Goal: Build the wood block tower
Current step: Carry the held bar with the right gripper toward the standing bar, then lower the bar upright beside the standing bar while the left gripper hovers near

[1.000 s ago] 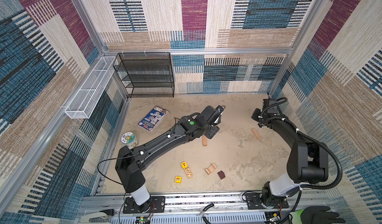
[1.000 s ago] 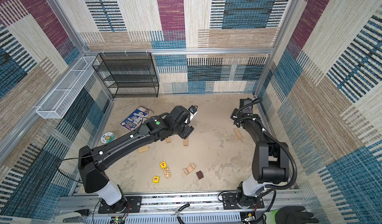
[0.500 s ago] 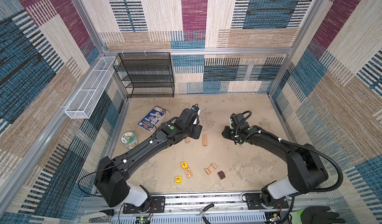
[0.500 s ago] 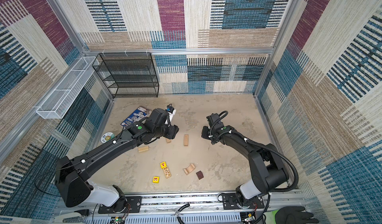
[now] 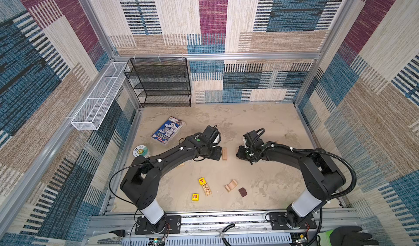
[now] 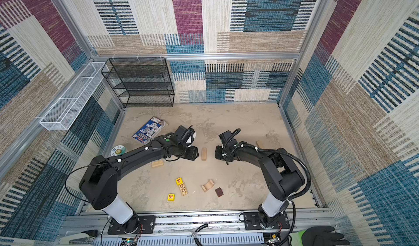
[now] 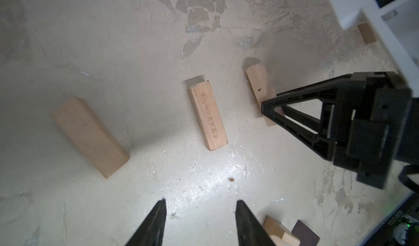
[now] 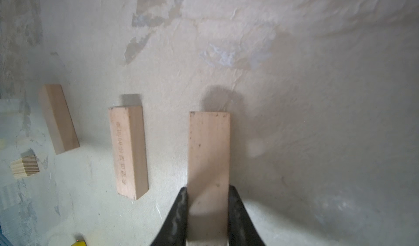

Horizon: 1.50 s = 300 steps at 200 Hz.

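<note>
Floor point(image 5: 260, 120): a sandy slab walled on three sides, with the arms' mounting rail along the front edge. The widest open stretch I see is the rear half, toward the back wall. The black mesh shelf point(image 5: 158, 81) stands in the rear left corner, hard against the wall. The left arm point(image 5: 167, 156) and right arm point(image 5: 292, 154) both reach inward and nearly meet at mid-floor, wrists low.

Left gripper point(image 7: 200, 213): jaws moderately apart with nothing between them, near the engraved bar point(image 5: 224, 153).

Right gripper point(image 8: 207, 210): clamped on one end of the plain bar point(image 8: 208, 147), which juts forward, low. I cannot tell whether it touches the floor.

In both wrist views the engraved bar lies flat between the plain bar and a third bar point(image 7: 88, 136). All three are roughly parallel, with floor showing in each gap.

The blue packet point(image 5: 167, 130) and white disc point(image 5: 140, 151) lie near the left wall, well apart from those bars.

Front strip:
- The arch point(image 5: 231, 185) sits just beside the dark cube point(image 5: 242, 192).
- The yellow T cube point(image 5: 201, 180) touches one end of a printed bar point(image 5: 206, 189).
- The yellow picture cube point(image 5: 195, 197) lies near them, apart.

No block is stacked.
</note>
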Available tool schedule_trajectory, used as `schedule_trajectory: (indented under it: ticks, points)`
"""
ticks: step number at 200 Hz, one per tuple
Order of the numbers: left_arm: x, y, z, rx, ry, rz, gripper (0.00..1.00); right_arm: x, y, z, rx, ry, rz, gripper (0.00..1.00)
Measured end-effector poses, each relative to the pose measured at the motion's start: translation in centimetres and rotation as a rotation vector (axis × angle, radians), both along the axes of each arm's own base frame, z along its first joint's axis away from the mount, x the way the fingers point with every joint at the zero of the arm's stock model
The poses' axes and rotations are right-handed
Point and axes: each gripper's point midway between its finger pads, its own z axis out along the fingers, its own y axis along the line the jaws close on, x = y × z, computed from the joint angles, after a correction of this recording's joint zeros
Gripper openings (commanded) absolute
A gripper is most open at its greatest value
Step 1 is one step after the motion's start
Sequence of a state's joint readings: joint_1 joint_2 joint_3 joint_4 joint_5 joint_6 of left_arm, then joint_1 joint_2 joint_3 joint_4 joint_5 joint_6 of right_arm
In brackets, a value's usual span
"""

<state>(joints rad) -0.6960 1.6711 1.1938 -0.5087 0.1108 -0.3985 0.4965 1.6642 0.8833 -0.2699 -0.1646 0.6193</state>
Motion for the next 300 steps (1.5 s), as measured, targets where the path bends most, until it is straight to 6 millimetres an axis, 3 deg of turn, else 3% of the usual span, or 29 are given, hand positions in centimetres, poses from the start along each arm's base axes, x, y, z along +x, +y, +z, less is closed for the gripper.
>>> schedule_trajectory:
  ticks: [73, 110, 129, 137, 148, 173, 190, 217, 252, 300]
  points:
    - [1.3, -0.3, -0.8, -0.007, 0.028, 0.011, 0.50, 0.8, 0.7, -0.4, 0.006, -0.008, 0.022, 0.48]
    - [2.7, -0.5, 1.2, -0.056, 0.036, 0.015, 0.45, 0.5, 0.7, 0.2, -0.013, -0.002, 0.061, 0.56]
    - [3.2, -0.6, 2.2, -0.084, 0.034, 0.014, 0.45, 0.6, 0.7, 1.9, -0.013, -0.035, 0.085, 0.56]
    - [3.5, -0.6, 2.5, -0.091, 0.030, 0.011, 0.44, 0.7, 0.7, 2.7, -0.011, -0.058, 0.097, 0.55]
    - [3.6, -0.7, 2.4, -0.094, 0.035, -0.002, 0.42, 0.7, 0.7, 3.4, -0.013, -0.083, 0.115, 0.41]
    - [3.3, -0.9, 0.8, -0.090, 0.083, -0.023, 0.25, 1.0, 0.2, 3.9, -0.030, -0.113, 0.140, 0.13]
    - [3.0, -1.0, -0.3, -0.091, 0.121, -0.034, 0.15, 1.2, -0.5, 3.7, -0.041, -0.117, 0.146, 0.01]
    - [2.5, -0.8, -1.5, -0.083, 0.159, -0.038, 0.00, 1.1, -1.9, 2.8, -0.049, -0.098, 0.139, 0.00]
    - [2.8, -0.8, -2.8, -0.067, 0.186, -0.035, 0.00, 1.3, -2.4, 1.3, -0.019, -0.049, 0.153, 0.02]
    - [3.2, -1.1, -3.9, -0.052, 0.218, -0.043, 0.02, 1.7, -1.6, 0.3, 0.014, -0.012, 0.189, 0.05]
